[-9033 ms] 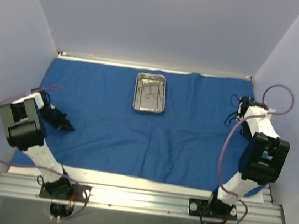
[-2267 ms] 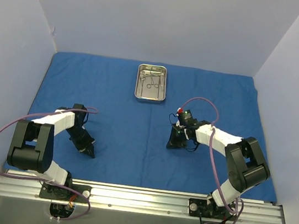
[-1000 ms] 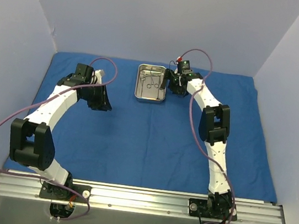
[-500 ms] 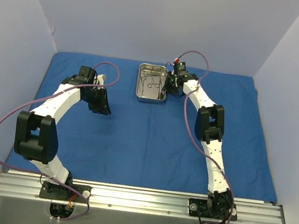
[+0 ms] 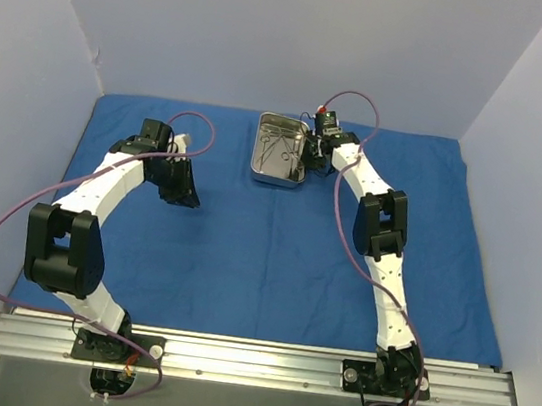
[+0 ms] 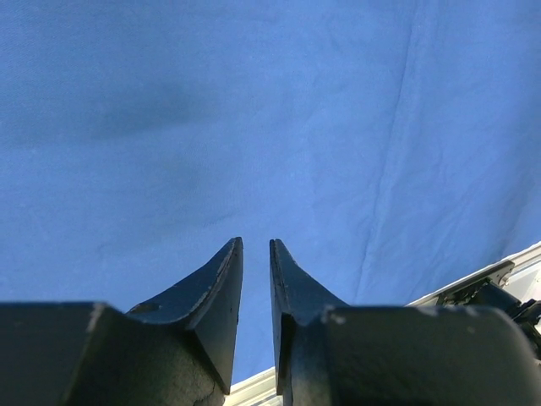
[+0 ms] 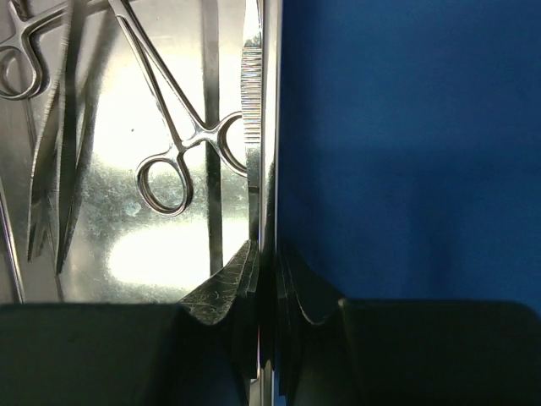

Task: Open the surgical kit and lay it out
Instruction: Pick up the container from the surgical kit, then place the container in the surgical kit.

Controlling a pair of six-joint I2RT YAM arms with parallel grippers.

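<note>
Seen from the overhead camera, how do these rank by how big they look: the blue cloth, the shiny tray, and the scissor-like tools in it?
1. blue cloth drape, by far the largest
2. steel tray
3. ring-handled instruments, thin slivers inside the tray, too small to rank among themselves

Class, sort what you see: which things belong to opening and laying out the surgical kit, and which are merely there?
Belongs to the job:
blue drape
steel tray
instruments in the tray
right gripper, shut on the tray's rim

Merely there:
metal rail
purple cables
</note>
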